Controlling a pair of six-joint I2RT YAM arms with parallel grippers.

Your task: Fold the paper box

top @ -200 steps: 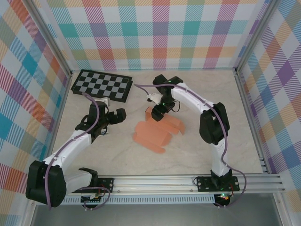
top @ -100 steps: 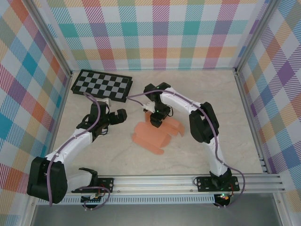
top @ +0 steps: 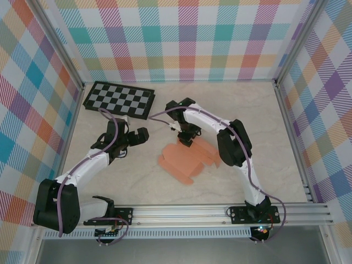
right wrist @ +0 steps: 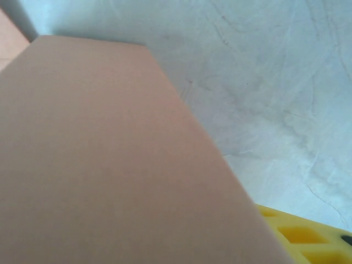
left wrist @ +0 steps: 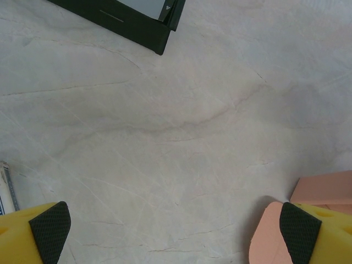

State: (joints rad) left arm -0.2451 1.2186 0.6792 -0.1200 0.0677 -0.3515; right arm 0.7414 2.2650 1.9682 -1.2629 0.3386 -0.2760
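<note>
Top external: left gripper [top: 141, 136] spread; right gripper [top: 186, 139] at paper box [top: 184, 162], grip cannot be told.

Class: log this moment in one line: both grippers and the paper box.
paper box: unfolded sheet on table | left gripper: open, left of it, apart | right gripper: at its far edge, grip unclear

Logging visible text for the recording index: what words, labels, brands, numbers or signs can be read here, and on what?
No readable text in these views.
Paper box: plain salmon-orange card, no print.
Checkerboard: squares only, plus a small triangular mark near its edge, no letters.
Pale strip at the left wrist view's edge: too small and blurred to tell whether it carries text.
</note>
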